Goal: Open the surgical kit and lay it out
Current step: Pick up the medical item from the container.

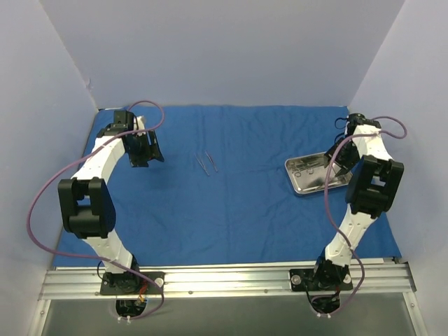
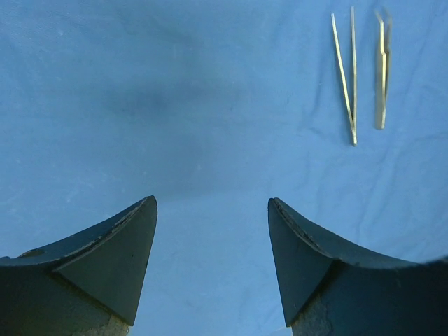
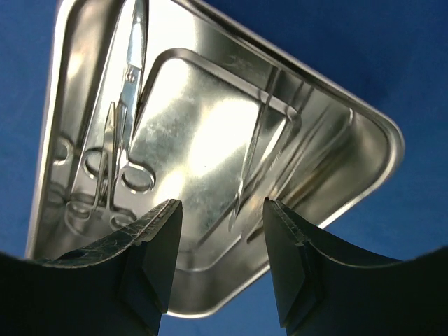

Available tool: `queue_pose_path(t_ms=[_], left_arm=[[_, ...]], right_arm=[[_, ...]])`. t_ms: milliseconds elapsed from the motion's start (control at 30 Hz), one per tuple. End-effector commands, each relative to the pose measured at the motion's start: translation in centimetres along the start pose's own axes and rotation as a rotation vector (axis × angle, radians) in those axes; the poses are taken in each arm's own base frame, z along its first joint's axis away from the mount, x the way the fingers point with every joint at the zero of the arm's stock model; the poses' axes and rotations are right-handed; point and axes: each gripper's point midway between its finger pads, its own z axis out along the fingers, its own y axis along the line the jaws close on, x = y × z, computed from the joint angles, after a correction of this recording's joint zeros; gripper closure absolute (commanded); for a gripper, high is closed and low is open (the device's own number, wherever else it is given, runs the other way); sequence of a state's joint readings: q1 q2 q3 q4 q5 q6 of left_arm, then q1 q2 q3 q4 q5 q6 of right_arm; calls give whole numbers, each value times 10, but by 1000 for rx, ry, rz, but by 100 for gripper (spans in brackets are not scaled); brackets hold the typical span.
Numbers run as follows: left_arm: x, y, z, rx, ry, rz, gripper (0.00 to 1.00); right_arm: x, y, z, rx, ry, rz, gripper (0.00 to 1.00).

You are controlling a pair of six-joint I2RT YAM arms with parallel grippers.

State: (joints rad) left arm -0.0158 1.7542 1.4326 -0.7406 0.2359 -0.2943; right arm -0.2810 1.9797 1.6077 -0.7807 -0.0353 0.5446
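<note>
The royal-blue cloth wrap (image 1: 238,203) lies spread flat over the table. Two thin silver tweezer-like instruments (image 1: 206,164) lie side by side on it, left of centre; they also show in the left wrist view (image 2: 350,84), upper right. The small steel tray (image 1: 316,176) sits on the cloth at the right. In the right wrist view the tray (image 3: 210,133) holds scissor-handled instruments (image 3: 122,133) on its left side and a thin tweezer-like instrument (image 3: 252,150). My left gripper (image 2: 212,203) is open and empty over bare cloth. My right gripper (image 3: 222,204) is open, hovering over the tray's right part.
Pale walls enclose the table on three sides. The cloth's front edge (image 1: 224,260) ends just before the metal rail (image 1: 224,280) carrying both arm bases. Purple cables loop off each arm.
</note>
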Motion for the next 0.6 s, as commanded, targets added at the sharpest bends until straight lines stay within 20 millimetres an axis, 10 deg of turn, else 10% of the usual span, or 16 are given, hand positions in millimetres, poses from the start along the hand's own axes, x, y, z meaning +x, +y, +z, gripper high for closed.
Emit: queue_pose_path(t_ms=[0,567], left_arm=[[-17,0,-6,-1,-16,41,27],[-32,-4,15,9,27,-9,27]], right_arm=[[1,-4,18,34,16,-9,50],[11,-19,61,153,87,16,64]])
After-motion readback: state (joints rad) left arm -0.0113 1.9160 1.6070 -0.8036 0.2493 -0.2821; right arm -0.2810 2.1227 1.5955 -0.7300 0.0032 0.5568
